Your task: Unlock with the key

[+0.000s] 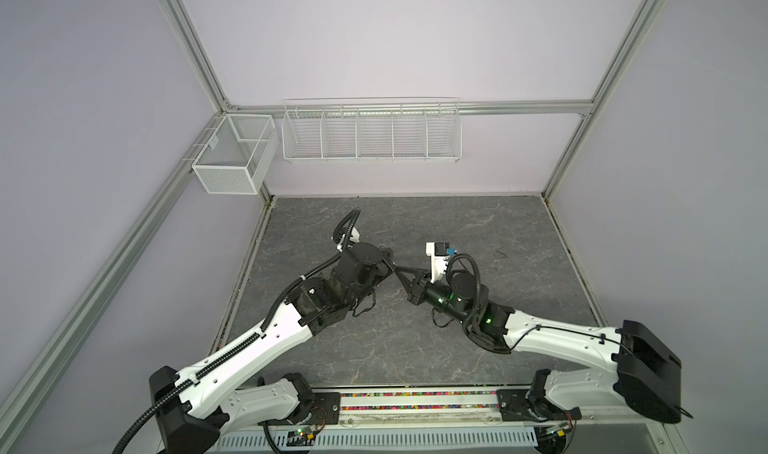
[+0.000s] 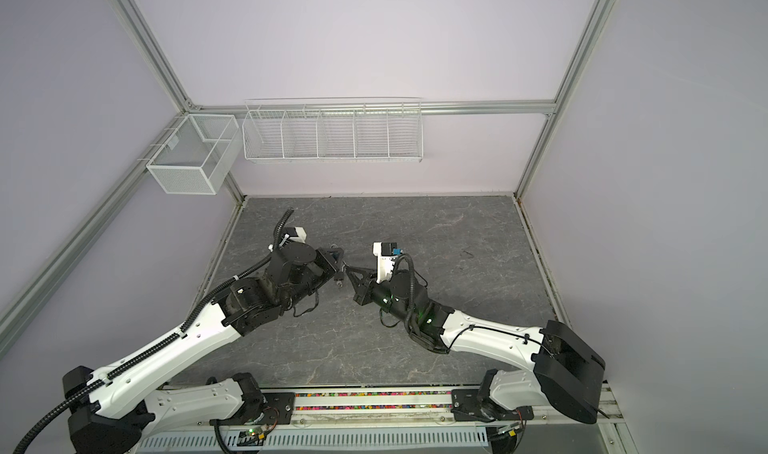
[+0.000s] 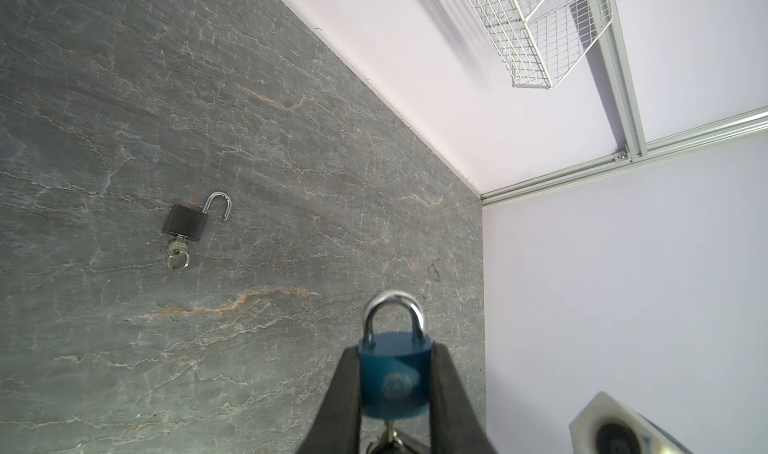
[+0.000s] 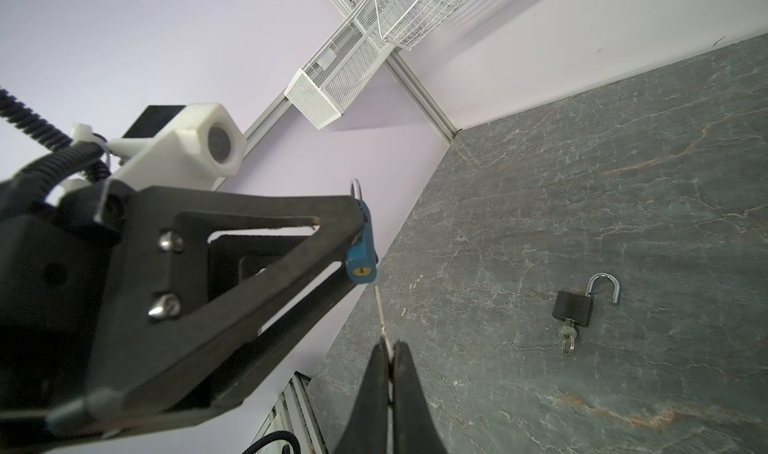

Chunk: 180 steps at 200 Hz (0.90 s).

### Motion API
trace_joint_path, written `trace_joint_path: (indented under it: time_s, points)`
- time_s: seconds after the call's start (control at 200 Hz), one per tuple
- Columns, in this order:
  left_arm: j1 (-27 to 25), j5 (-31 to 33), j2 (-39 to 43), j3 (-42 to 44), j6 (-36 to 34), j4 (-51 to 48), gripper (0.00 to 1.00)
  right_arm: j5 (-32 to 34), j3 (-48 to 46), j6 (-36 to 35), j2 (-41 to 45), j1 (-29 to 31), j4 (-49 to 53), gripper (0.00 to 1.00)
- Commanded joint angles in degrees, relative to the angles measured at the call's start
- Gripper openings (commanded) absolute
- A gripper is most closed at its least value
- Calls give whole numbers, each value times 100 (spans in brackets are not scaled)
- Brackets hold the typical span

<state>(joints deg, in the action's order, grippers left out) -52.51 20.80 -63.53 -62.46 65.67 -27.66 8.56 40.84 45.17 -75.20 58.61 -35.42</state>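
Observation:
A blue padlock (image 3: 392, 373) with its silver shackle (image 3: 392, 310) closed is held above the table, and my left gripper (image 3: 395, 350) is shut on its two sides. In the right wrist view the padlock (image 4: 360, 256) shows its brass keyhole end. My right gripper (image 4: 390, 346) is shut on a thin silver key (image 4: 380, 312). The key points up at the lock's underside, its tip just beside the keyhole and not inside it. In both top views the two grippers (image 1: 392, 265) (image 2: 348, 270) meet tip to tip over the middle of the table.
A black padlock (image 3: 185, 223) (image 4: 572, 308) lies on the grey stone table (image 1: 374, 348) with its shackle swung open and a key with a ring in it. A white wire rack (image 1: 370, 132) hangs on the back wall and a mesh basket (image 1: 235, 154) on the left wall.

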Motion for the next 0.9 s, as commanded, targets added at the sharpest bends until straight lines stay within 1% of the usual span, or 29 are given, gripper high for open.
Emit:
trace_joint_path:
  time_s: [0.0,0.895]
  points:
    - [21,14,-7,3,-37,61,0,-38,91,-24,111,-23,-169,6]
    - [12,14,-73,-12,-98,-10,0,-303,250,150,20,-148,-221,6]
